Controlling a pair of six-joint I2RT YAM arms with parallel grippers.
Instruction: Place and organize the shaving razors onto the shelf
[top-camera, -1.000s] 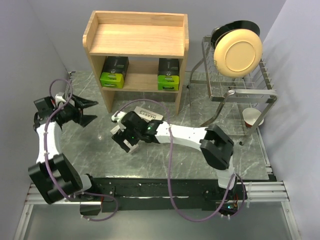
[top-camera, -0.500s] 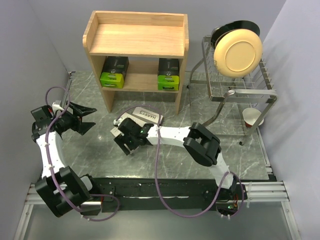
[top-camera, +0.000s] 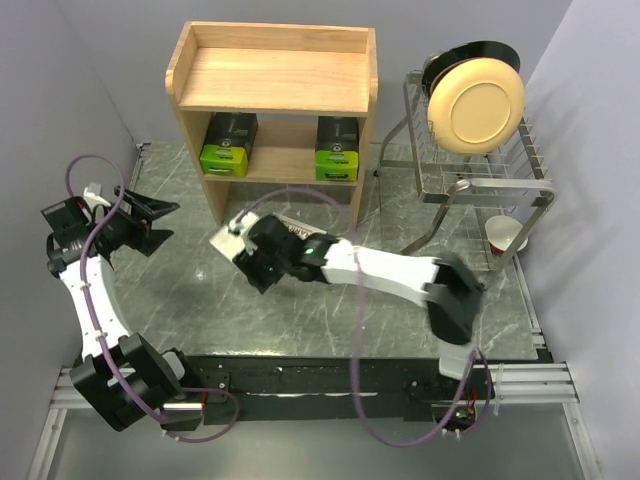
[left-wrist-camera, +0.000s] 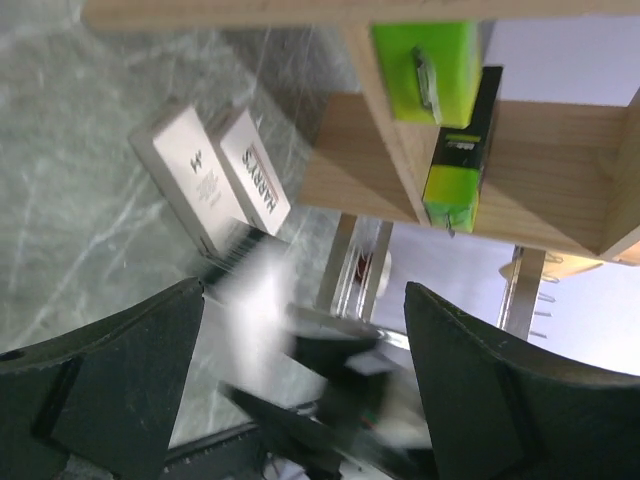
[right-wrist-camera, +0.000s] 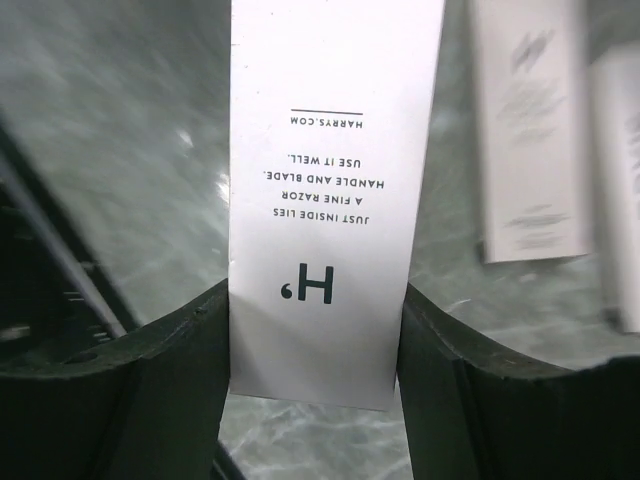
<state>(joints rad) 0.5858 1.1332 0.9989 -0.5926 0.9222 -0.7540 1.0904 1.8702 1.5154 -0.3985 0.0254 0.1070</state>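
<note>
The wooden shelf (top-camera: 272, 80) stands at 12 o'clock on the marble table (top-camera: 190, 290). Its lower tier holds both black-and-lime razor packs. The left lime pack (top-camera: 228, 142) sits against the left side panel and the right lime pack (top-camera: 338, 148) against the right one, well apart.

The right gripper (right-wrist-camera: 316, 320) reaches toward the table's centre, just in front of the shelf's left leg. Its fingers are clamped on the long sides of a slim white Harry's box (right-wrist-camera: 335, 200). The printed face reading "Just inside lies a fine razor handle and blade" is turned to the wrist camera. The box hangs above the marble, apart from the shelf.

The two other white boxes (left-wrist-camera: 215, 175) lie flat on the table, side by side with a narrow gap between them. They are at the foot of the shelf, near its right leg. In the top view the right arm hides most of them.

The left gripper (left-wrist-camera: 305, 340) hovers at 9 o'clock by the left wall. Its jaws are spread wide with nothing between them, and it points toward the shelf.

At 2 o'clock the wire dish rack (top-camera: 480, 185) holds a cream plate (top-camera: 475, 105) standing on edge, with a dark plate (top-camera: 490, 47) behind it. A white-and-red cup (top-camera: 508, 237) sits low at the rack's near end; I cannot tell whether it is inside the rack.
</note>
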